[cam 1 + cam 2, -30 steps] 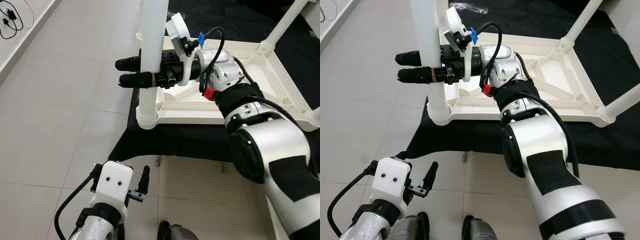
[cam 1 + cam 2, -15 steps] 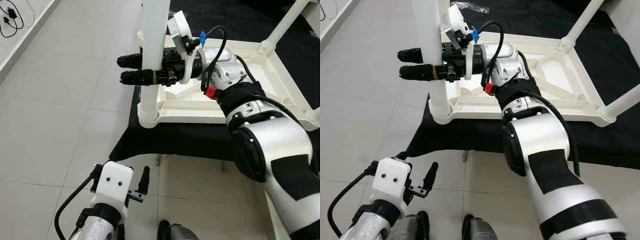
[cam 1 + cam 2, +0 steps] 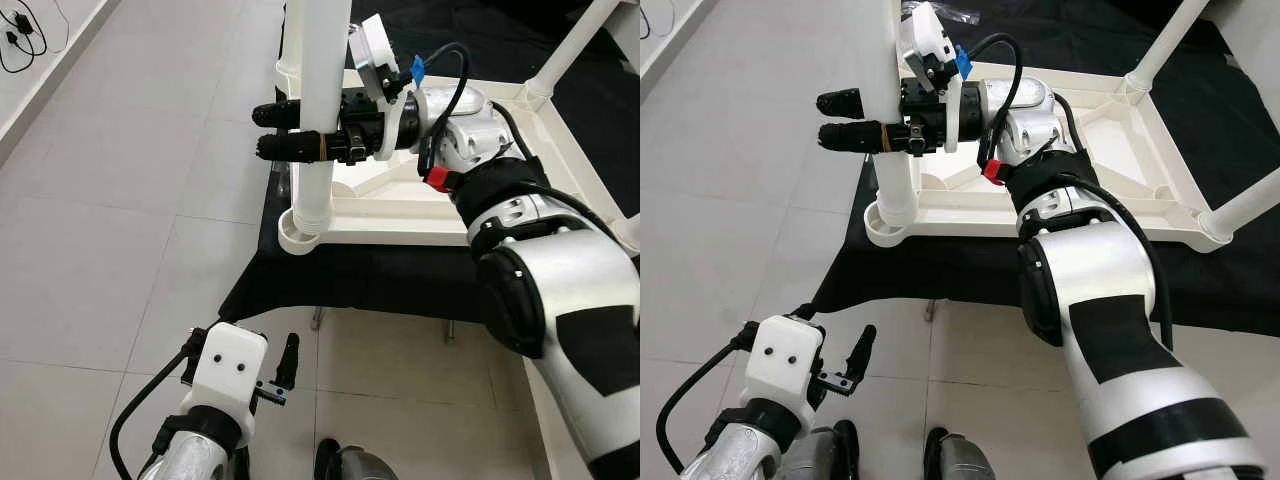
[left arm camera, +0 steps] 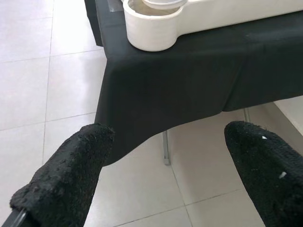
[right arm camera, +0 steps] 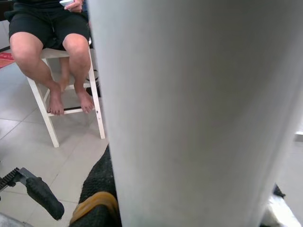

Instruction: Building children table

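The white tabletop (image 3: 400,215) lies upside down on a black-draped stand (image 3: 350,280). A white table leg (image 3: 322,100) stands upright with its lower end just above the near-left corner socket (image 3: 300,232). My right gripper (image 3: 264,130) is shut on this leg about halfway up, one black finger on each side. In the right wrist view the leg (image 5: 199,113) is very close. My left gripper (image 4: 165,151) hangs low over the floor tiles in front of the stand, open and holding nothing, with the socket (image 4: 154,28) ahead of it.
Three more white legs (image 3: 570,45) (image 3: 1250,205) stand up from the tabletop's other corners. A person sits on a white chair (image 5: 42,109) beyond the stand, bare feet on the tiles. A cable (image 3: 20,40) lies on the floor at far left.
My right gripper has carried the leg slightly to the right. The left gripper has stayed put.
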`<state>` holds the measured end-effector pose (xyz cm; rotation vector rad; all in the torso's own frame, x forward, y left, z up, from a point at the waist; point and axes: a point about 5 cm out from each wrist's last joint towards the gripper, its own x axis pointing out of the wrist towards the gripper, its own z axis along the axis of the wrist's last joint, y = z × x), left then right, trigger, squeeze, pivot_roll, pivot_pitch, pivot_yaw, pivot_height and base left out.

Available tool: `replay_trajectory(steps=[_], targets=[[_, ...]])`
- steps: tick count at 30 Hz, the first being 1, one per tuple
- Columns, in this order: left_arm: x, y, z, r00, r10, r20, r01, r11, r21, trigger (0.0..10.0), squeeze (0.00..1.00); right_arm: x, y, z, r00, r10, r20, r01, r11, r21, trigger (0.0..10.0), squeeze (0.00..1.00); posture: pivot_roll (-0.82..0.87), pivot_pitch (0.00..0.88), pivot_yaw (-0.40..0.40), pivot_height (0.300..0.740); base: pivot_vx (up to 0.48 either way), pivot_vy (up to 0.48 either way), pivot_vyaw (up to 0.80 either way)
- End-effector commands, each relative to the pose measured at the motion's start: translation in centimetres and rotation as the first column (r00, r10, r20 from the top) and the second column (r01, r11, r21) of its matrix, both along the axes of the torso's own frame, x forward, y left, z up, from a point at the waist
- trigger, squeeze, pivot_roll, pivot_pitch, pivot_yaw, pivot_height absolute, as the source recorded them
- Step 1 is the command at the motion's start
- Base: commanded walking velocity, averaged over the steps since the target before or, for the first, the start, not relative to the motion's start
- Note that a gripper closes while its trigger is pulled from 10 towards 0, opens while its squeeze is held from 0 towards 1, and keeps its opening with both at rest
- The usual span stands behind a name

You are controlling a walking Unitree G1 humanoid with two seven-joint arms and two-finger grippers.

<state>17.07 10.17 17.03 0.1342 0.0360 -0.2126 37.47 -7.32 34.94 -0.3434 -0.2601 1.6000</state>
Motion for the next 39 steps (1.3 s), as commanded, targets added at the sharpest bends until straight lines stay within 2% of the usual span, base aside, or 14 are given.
replay_trajectory(steps=[1,6,9,14,18,23,34,36,37,39], targets=[[-0.2,-0.2,-0.7,0.999,-0.016,-0.032,0.016,1.000,0.014,10.0,0.00,0.2,-0.7,-0.8,1.000,-0.015,-0.020,0.014,0.999,-0.040,10.0,0.00,0.13,0.274,-0.174,0.740,0.000,0.000,0.00],[-0.1,-0.2,-0.7,0.999,-0.014,-0.030,0.015,1.000,0.017,10.0,0.00,0.3,-0.8,-1.3,0.999,-0.020,-0.046,0.019,0.999,-0.041,10.0,0.00,0.13,0.277,-0.173,0.740,0.000,0.000,0.00],[-0.1,-0.1,-0.7,0.999,-0.014,-0.031,0.014,1.000,0.018,10.0,0.00,0.2,-0.6,-2.1,0.998,0.013,-0.070,-0.015,0.999,-0.030,10.0,0.00,0.13,0.278,-0.169,0.740,0.000,0.000,0.00],[0.0,-0.2,-0.7,0.999,-0.016,-0.032,0.017,1.000,0.018,10.0,0.00,0.1,-0.3,-2.1,0.997,0.036,-0.070,-0.038,0.999,-0.020,10.0,0.00,0.14,0.277,-0.169,0.740,0.000,0.000,0.00],[0.1,-0.2,-0.8,0.999,-0.015,-0.032,0.015,1.000,0.017,10.0,0.00,-0.3,0.8,-1.9,0.992,0.098,-0.081,-0.097,0.995,0.012,10.0,0.00,0.13,0.272,-0.166,0.740,0.000,0.000,0.00],[0.1,-0.2,-0.8,0.999,-0.017,-0.029,0.017,1.000,0.018,10.0,0.00,-0.4,1.1,-2.3,0.991,0.107,-0.083,-0.107,0.994,0.004,10.0,0.00,0.13,0.266,-0.171,0.740,0.000,0.000,0.00],[0.0,-0.4,-0.9,0.999,-0.018,-0.029,0.019,1.000,0.016,10.0,0.00,0.3,0.8,-3.6,0.991,0.009,-0.132,-0.007,1.000,0.019,10.0,0.00,0.13,0.247,-0.177,0.740,0.000,0.000,0.00],[0.0,-0.5,-0.9,0.999,-0.020,-0.028,0.020,1.000,0.014,10.0,0.00,0.7,0.2,-4.5,0.983,-0.052,-0.175,0.061,0.997,0.047,10.0,0.00,0.14,0.240,-0.178,0.740,0.000,0.000,0.00],[0.0,-0.5,-0.9,0.999,-0.020,-0.028,0.020,1.000,0.014,10.0,0.00,0.7,0.2,-4.5,0.983,-0.052,-0.175,0.061,0.997,0.047,10.0,0.00,0.14,0.240,-0.178,0.740,0.000,0.000,0.00],[0.0,-0.5,-0.9,0.999,-0.019,-0.027,0.020,1.000,0.012,10.0,0.00,1.1,-0.4,-5.7,0.970,-0.136,-0.203,0.148,0.988,0.043,10.0,0.00,0.14,0.242,-0.177,0.740,0.000,0.000,0.00]])
